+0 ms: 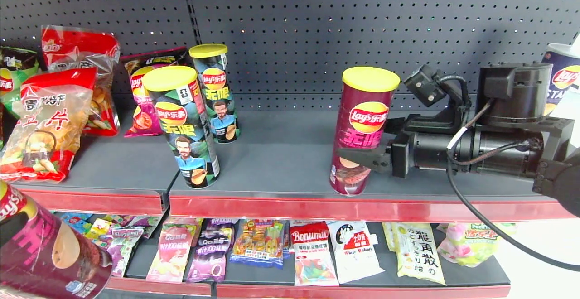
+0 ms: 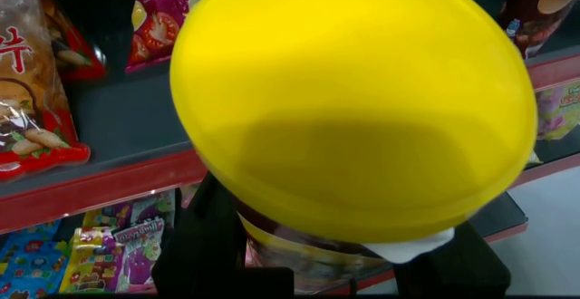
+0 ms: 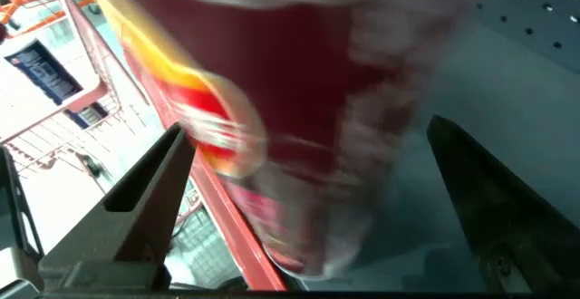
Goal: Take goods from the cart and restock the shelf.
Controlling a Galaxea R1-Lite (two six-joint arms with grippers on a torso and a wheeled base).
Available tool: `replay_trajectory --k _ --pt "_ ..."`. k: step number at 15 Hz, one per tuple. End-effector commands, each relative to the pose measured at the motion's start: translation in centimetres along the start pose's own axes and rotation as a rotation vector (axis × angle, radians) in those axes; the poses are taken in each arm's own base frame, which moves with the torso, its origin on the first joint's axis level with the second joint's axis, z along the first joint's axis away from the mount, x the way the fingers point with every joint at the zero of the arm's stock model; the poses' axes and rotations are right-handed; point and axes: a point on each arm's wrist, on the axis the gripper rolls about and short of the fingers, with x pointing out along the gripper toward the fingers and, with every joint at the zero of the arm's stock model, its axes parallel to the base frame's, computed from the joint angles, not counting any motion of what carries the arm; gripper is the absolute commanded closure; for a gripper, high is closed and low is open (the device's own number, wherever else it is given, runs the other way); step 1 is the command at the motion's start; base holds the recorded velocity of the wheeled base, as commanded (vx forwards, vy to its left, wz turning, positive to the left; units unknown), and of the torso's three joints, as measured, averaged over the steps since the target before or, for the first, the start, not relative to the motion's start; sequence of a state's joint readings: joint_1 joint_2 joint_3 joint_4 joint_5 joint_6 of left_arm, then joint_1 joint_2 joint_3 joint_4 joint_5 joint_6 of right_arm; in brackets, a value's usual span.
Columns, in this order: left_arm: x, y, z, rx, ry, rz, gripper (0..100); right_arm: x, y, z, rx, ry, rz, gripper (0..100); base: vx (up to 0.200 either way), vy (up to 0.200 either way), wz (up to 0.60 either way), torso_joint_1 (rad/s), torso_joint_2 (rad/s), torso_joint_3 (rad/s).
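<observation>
Near the red front strip of the grey metal upper shelf (image 1: 281,154): tall maroon cardboard chip can with a yellow plastic lid (image 1: 364,131), upright, well apart from the other goods. Level over the shelf from the right, black right end effector (image 1: 351,156), spread to either side of that can, low on its body. One finger (image 3: 145,199) right at the can's side, contact too blurred to tell; a strip of bare shelf between the can and the other finger.

Low at the left of the head view: second maroon chip can with a yellow lid (image 1: 45,253), off the shelf, tilted, in front of the lower shelf (image 1: 476,272). Left end effector (image 2: 335,263) pinching it, dark fingers (image 2: 213,245) on opposite sides of the body just under the lid.

Further left on the upper shelf:
- dark green chip can with a yellow lid (image 1: 183,127) by the front edge
- a matching green can (image 1: 216,93) behind it
- purple snack bag (image 1: 145,95)
- red-and-clear snack bags (image 1: 50,122)

Far right, behind the arm: dark blue chip can with a white lid (image 1: 564,74). Rows of flat sweet packets (image 1: 312,253) on the lower shelf. Beyond the shelf edge in the right wrist view: red wire cart (image 3: 98,36).
</observation>
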State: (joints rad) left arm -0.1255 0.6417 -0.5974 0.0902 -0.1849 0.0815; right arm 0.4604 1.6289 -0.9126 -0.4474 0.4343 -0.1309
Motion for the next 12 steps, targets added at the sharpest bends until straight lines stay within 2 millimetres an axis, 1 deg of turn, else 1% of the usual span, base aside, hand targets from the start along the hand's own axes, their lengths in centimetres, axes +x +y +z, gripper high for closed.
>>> replay_trajectory --k 1,2,3,5,6,8,9,10,11,12 --pt "0.0 0.0 0.1 0.000 -0.001 -0.001 100 -1.4 -0.3 0.1 0.002 -0.012 -0.032 0 0.000 0.000 0.00 0.000 0.00 0.000" --pt "0.0 0.0 0.1 0.000 0.000 -0.004 100 -2.6 0.0 0.1 -0.001 -0.022 -0.039 0 0.000 0.000 0.00 0.000 0.00 0.000" --pt "0.1 0.0 0.0 -0.001 0.003 -0.003 100 -3.3 0.4 0.0 -0.001 -0.022 -0.041 0 0.000 0.000 0.00 0.000 0.00 0.000" --pt "0.2 0.0 -0.2 -0.003 0.014 -0.005 100 -5.5 1.5 -1.0 0.002 -0.015 -0.046 0 0.000 0.000 0.00 0.000 0.00 0.000" --pt "0.4 0.0 -0.2 -0.004 0.018 -0.006 100 -6.9 2.3 -1.5 -0.001 -0.019 -0.054 0 0.000 0.000 0.00 0.000 0.00 0.000" --pt "0.4 0.1 0.0 -0.003 0.015 -0.004 100 -10.4 4.0 -2.2 -0.015 -0.051 -0.117 0 0.000 0.000 0.00 0.000 0.00 0.000" --pt "0.4 0.1 -0.1 -0.005 0.018 -0.006 100 -12.3 4.6 -2.7 -0.010 -0.062 -0.173 0 0.000 0.000 0.00 0.000 0.00 0.000" --pt "0.4 0.0 -0.2 -0.006 0.021 -0.006 100 -13.7 5.1 -3.0 -0.007 -0.072 -0.219 0 0.000 0.000 0.00 0.000 0.00 0.000" --pt "0.4 0.0 -0.2 -0.006 0.021 -0.004 100 -16.5 6.0 -3.7 0.008 -0.081 -0.364 0 0.000 0.000 0.00 0.000 0.00 0.000" --pt "0.4 0.1 -0.1 -0.004 0.020 -0.004 100 -18.6 6.8 -4.3 0.028 -0.080 -0.512 0 0.000 0.000 0.00 0.000 0.00 0.000"
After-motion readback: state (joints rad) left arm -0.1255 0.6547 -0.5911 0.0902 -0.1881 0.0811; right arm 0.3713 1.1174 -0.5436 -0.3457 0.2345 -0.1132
